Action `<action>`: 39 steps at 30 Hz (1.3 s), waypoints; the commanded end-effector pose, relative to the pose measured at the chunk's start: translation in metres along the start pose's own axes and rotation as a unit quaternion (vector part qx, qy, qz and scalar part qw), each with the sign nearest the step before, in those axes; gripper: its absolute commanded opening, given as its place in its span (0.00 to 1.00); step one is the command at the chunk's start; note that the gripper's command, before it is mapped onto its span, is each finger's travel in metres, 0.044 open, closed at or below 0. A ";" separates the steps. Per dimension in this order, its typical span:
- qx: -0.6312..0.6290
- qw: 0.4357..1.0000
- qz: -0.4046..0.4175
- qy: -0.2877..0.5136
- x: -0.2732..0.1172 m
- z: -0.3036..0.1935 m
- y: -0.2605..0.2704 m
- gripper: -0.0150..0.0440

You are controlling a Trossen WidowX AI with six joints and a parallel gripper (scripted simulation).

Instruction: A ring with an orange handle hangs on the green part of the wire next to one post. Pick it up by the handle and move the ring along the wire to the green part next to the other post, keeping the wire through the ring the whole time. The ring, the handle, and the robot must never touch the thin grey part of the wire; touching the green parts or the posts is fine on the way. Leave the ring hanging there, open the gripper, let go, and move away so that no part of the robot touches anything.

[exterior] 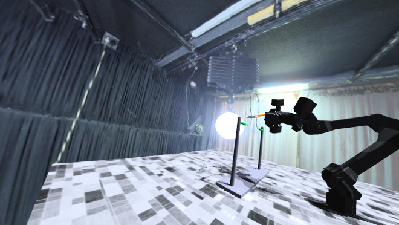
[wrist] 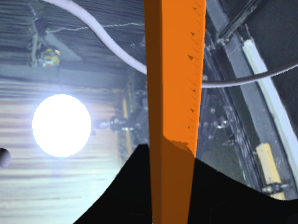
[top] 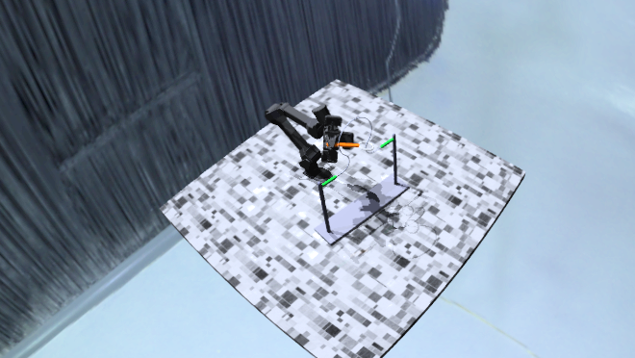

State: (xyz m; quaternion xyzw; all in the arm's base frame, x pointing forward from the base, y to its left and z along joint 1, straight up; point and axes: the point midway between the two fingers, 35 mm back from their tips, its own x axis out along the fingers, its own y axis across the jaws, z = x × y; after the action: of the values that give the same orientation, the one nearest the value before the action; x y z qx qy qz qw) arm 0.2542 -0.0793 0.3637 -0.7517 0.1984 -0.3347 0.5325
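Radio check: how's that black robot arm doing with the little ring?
Black gripper shut on orange handle. Thin ring held up between two dark posts' green wire ends. Thin grey wire close by; clearance unclear.

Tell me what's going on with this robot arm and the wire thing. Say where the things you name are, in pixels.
A black six-joint robot arm has its black parallel-jaw gripper [top: 338, 144] [exterior: 266, 115] shut on the orange handle [top: 348, 144] [exterior: 260, 115] [wrist: 179, 80] of a thin ring, guiding it along a curvy grey wire. That wire runs between two dark upright posts, with a bright green part [top: 329, 181] [top: 388, 142] [exterior: 243, 123] [exterior: 260, 129] next to each. The ring is out over the grey stretch, so it is not yet hanging at either end.
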 end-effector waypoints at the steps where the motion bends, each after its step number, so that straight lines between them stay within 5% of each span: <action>1: 0.035 0.999 0.026 0.007 -0.002 -0.001 0.014 0.00; 39: 0.399 0.871 0.285 0.013 -0.049 0.057 0.132 0.00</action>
State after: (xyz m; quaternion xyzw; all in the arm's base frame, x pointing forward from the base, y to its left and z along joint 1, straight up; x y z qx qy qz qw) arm 0.2670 -0.0630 0.2232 -0.4118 0.2578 -0.2386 0.8408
